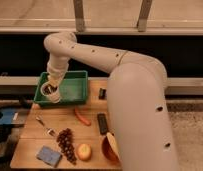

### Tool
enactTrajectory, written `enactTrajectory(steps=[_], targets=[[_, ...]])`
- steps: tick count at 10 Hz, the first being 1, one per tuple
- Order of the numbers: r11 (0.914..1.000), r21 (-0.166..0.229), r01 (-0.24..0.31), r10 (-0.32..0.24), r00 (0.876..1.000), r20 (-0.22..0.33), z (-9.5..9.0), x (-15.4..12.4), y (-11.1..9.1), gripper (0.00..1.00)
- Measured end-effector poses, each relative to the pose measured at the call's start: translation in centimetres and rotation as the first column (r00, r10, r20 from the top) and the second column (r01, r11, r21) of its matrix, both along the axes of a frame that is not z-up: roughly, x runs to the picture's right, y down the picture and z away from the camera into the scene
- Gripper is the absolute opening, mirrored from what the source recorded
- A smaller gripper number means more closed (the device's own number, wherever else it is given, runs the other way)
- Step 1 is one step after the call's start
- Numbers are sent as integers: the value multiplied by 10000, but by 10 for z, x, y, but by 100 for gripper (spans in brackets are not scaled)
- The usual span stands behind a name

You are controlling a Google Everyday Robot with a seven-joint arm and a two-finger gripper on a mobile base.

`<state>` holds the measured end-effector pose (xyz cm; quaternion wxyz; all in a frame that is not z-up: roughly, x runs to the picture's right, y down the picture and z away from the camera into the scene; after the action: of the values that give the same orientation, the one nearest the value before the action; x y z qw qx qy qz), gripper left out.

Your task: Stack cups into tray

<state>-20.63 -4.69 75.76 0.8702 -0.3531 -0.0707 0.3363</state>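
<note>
The green tray [74,91] sits at the back left of the wooden table. My gripper [50,90] hangs from the arm over the tray's front left corner, shut on a white cup [48,92]. The cup is held upright and its inside looks dark. Whether it touches the tray floor I cannot tell. The arm's big forearm covers the right half of the table.
On the table [30,145] lie an orange-red carrot [81,116], a black bar [102,123], a small black item [102,93], a fork [45,127], dark grapes [66,144], an orange [84,151] and a blue sponge [49,155]. A red-brown bowl [110,148] peeks out beside the arm.
</note>
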Motion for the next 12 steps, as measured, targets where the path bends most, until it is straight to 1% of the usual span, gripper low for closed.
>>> enactTrajectory(steps=[1, 2, 3, 4, 5, 6, 8, 10, 11, 12], targets=[[9999, -15, -153, 153, 9999, -68, 5, 7, -5, 0], [9986, -67, -520, 518, 9985, -190, 18, 23, -16, 0], [9964, -168, -831, 826, 9962, -294, 32, 34, -24, 0], [9942, -254, -1048, 1039, 9939, -363, 41, 42, -26, 0], [9909, -373, -1293, 1274, 9906, -493, 55, 53, -25, 0], [9877, -502, -1483, 1453, 9876, -602, 68, 62, -19, 0], [9837, -690, -1661, 1616, 9846, -670, 87, 64, -3, 0], [9778, -892, -1898, 1842, 9806, -676, 112, 71, 14, 0], [9757, -955, -1971, 1917, 9795, -626, 122, 72, 20, 2], [9735, -1009, -2053, 2005, 9781, -556, 131, 71, 26, 9]])
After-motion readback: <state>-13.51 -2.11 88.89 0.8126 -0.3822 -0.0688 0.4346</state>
